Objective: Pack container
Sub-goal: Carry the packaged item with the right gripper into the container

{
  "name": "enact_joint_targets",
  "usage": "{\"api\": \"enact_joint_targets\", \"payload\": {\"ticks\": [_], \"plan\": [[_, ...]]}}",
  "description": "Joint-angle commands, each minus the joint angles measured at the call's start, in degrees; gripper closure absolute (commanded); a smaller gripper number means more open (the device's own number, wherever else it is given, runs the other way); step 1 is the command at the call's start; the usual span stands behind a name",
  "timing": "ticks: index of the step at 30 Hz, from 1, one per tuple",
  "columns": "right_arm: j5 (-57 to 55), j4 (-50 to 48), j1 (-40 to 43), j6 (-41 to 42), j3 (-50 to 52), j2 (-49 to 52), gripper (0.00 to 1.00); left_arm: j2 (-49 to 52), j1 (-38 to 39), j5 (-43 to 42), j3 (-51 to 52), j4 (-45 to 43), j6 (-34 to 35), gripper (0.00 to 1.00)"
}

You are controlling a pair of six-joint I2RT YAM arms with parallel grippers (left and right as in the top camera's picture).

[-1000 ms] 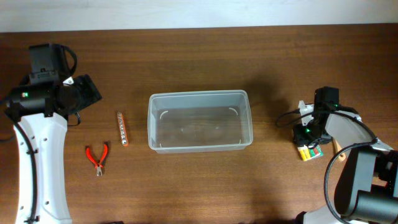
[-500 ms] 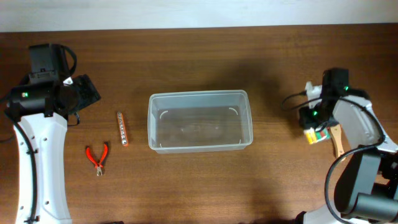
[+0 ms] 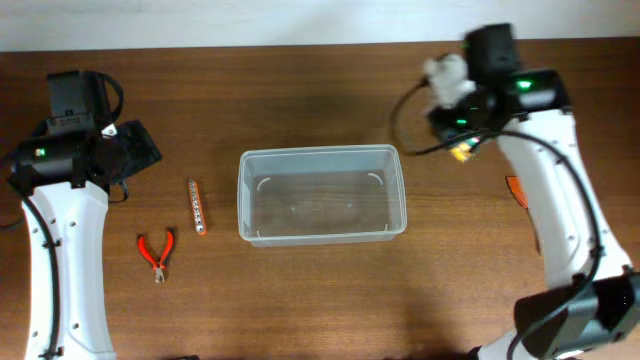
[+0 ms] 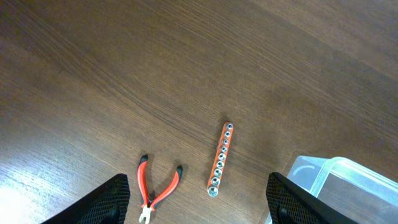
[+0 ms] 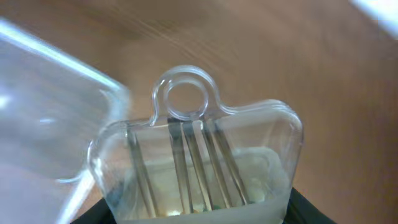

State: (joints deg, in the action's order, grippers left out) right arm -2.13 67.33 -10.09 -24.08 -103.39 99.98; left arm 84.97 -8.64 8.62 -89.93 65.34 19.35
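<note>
The container (image 3: 320, 151) lies lengthwise left-to-right, open upward.

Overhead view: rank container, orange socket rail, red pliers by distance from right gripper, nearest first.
From the right gripper, back right, holding a clear blister pack:
1. Container, centre, just front-left of it.
2. Orange socket rail, left of the container.
3. Red pliers, front left, farthest.

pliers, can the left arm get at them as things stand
Probably yes: the pliers lie uncovered, apart from the socket rail, with nothing between them and the open left gripper.
</note>
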Motion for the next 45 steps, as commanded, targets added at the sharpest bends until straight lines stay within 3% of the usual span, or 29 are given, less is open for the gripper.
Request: {"api": "enact_joint_targets", "payload": {"ticks": [1, 7, 10, 23, 31, 33, 35, 42, 45], "plan": [[0.5, 1.7, -8.2, -4.9, -3.3, -0.6, 0.96, -0.5, 0.0, 0.7, -0.9, 0.0, 0.5, 0.28], [3.6, 3.9, -21.8, -12.0, -1.9, 0.7, 0.96, -0.5, 0.0, 0.7, -0.9, 0.0, 0.5, 0.28], [3.5, 2.5, -24.5, -13.4, -0.4, 2.6, 0.96, -0.5, 0.0, 0.7, -0.9, 0.0, 0.5, 0.28], [5.2, -5.9, -23.5, -13.4, 4.5, 19.8, 0.96, -0.5, 0.0, 0.7, -0.9, 0.0, 0.5, 0.27], [5.2, -6.9, -23.5, -13.4, 4.5, 23.3, 0.95, -0.5, 0.0, 0.7, -0.9, 0.0, 0.5, 0.28], [5.2, -7.0, -23.5, -13.4, 4.5, 23.4, 0.88, -0.5, 0.0, 0.7, -0.9, 0.0, 0.5, 0.27], [5.2, -6.8, -23.5, -13.4, 4.5, 23.4, 0.68, -0.5, 0.0, 0.7, -0.9, 0.0, 0.5, 0.28], [5.2, -6.7, -23.5, -13.4, 4.5, 23.3, 0.63, -0.5, 0.0, 0.7, -0.9, 0.1, 0.5, 0.28], [5.2, -6.7, -23.5, -13.2, 4.5, 23.3, 0.55, -0.5, 0.0, 0.7, -0.9, 0.1, 0.5, 0.28]]}}
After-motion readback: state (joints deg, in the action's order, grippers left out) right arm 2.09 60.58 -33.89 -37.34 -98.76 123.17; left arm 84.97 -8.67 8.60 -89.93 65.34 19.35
